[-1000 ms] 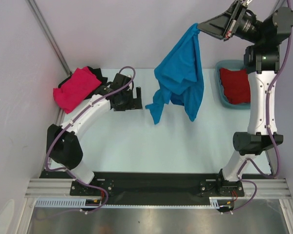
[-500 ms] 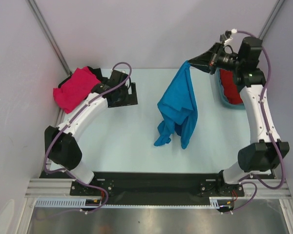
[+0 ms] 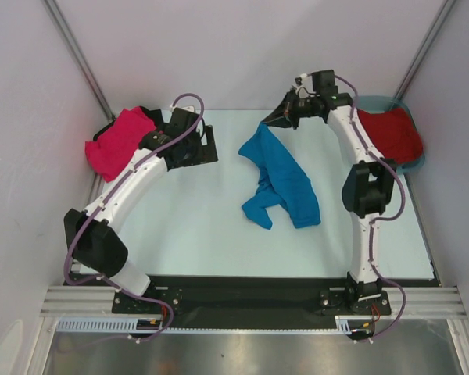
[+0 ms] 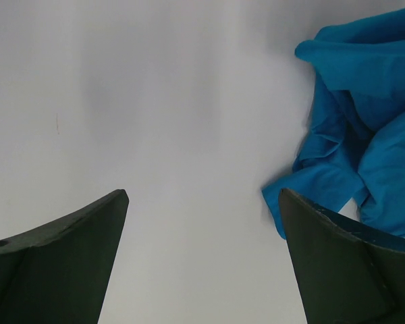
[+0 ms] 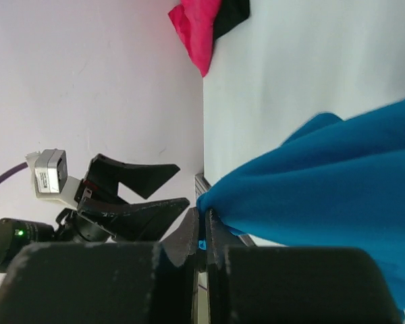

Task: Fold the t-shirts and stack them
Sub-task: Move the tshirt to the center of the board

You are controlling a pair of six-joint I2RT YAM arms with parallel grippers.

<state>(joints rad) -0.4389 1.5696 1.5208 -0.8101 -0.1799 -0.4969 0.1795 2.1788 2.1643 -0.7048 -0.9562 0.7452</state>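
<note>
At the far left corner of the surface [image 3: 203, 234], a hot pink t-shirt [image 3: 123, 141] lies bunched on top of a black t-shirt [image 3: 152, 116], of which only an edge shows. This pile sits loose on the surface, close to the left wall [image 3: 31, 117].

Just right of the pile, the left tool [image 3: 199, 148] hangs over bare surface with its jaws wide apart and nothing between them. In the left wrist view the gap of that tool [image 4: 202, 196] frames only pale surface.

The blue t-shirt [image 3: 281, 183] lies crumpled in the far middle of the surface, to the right of the left tool and apart from it. In the left wrist view its nearest fold [image 4: 351, 135] comes close beside the right-hand finger.

The right tool [image 3: 275, 121] is at the shirt's far end, raised over the surface. Its jaws are pressed together on a corner of the blue cloth, and the right wrist view shows the fabric [image 5: 324, 182] pinched at that tool's tips [image 5: 202, 216]. The rest of the shirt trails toward the near side in loose folds.

At the far right corner the teal tub [image 3: 375, 100] stands against the right wall and holds the dark red t-shirt [image 3: 391, 133], which fills it.

The near edge of the surface is open, from the left arm's base across to the right arm's.
</note>
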